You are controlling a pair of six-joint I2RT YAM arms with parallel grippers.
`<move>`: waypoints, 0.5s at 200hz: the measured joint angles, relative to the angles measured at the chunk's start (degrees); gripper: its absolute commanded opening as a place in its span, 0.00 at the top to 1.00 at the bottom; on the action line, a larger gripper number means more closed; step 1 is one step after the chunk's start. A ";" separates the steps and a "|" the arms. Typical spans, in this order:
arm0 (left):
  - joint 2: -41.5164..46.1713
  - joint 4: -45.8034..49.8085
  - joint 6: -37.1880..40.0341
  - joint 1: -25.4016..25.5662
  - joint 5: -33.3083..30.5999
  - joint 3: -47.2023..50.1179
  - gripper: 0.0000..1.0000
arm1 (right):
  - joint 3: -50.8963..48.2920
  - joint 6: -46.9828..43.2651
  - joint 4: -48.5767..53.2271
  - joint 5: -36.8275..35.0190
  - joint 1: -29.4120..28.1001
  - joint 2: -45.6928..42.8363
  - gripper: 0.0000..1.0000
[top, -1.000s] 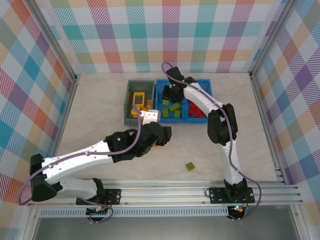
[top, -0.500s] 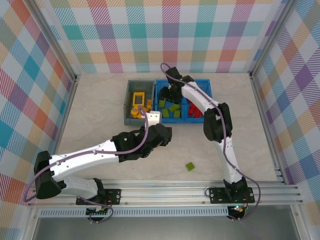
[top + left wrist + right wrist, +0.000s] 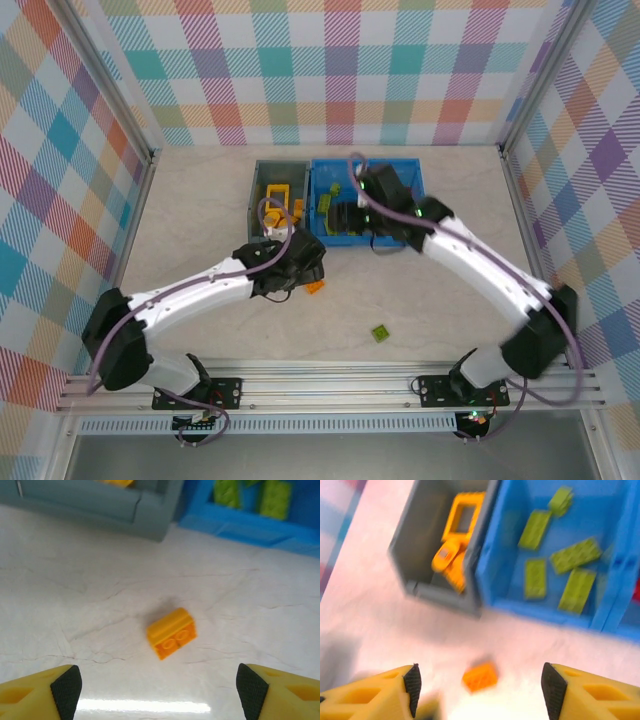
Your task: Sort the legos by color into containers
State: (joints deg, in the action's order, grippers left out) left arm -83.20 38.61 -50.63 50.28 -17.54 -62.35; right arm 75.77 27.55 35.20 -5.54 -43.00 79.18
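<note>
An orange lego (image 3: 171,633) lies alone on the table (image 3: 75,605), just in front of the containers. My left gripper (image 3: 158,690) hangs open over it, one fingertip to each side, touching nothing. From above, the same orange lego (image 3: 315,287) sits beside my left wrist. My right gripper (image 3: 481,690) is open and empty above the blue bin; that view is blurred. The grey bin (image 3: 415,545) holds a yellow frame (image 3: 465,515) and orange pieces. The blue bin (image 3: 502,555) holds several lime green legos (image 3: 577,589). One green lego (image 3: 380,333) lies loose on the table.
The grey bin (image 3: 257,200) and blue bin (image 3: 322,172) stand side by side at the back centre. My right arm (image 3: 480,265) crosses over the blue bin's right part. Metal rails (image 3: 330,385) run along the near edge. Checkered walls enclose the table.
My right gripper has opened and risen over the blue bin, its elbow swinging out to the right. My left gripper has opened wider and shifted slightly left over the orange lego.
</note>
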 measured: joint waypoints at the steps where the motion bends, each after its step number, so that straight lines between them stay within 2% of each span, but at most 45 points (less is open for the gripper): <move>1: -0.35 0.00 -0.02 -0.24 0.37 0.02 0.16 | -0.46 0.00 -0.13 -0.02 -0.26 -0.44 0.29; 27: -5.97 -2.19 -1.64 -2.19 5.81 0.24 0.15 | -15.30 -1.44 -0.59 -0.07 -8.39 -15.13 0.25; 49: -10.86 -3.15 -2.64 -2.49 8.76 -0.72 0.14 | -21.00 -1.18 1.36 -0.11 -13.46 -23.80 0.24; 74: -16.33 -3.02 -3.58 -2.60 9.75 -3.58 0.14 | -21.81 0.59 3.45 -1.25 -17.70 -28.63 0.24; 100: -18.73 -3.45 -5.16 -2.80 10.69 -4.20 0.14 | -21.81 2.01 4.55 -3.30 -21.57 -28.72 0.24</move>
State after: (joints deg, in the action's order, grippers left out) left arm -101.93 35.16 -55.79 47.48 -6.85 -66.54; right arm 53.95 29.56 39.75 -8.84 -64.58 50.46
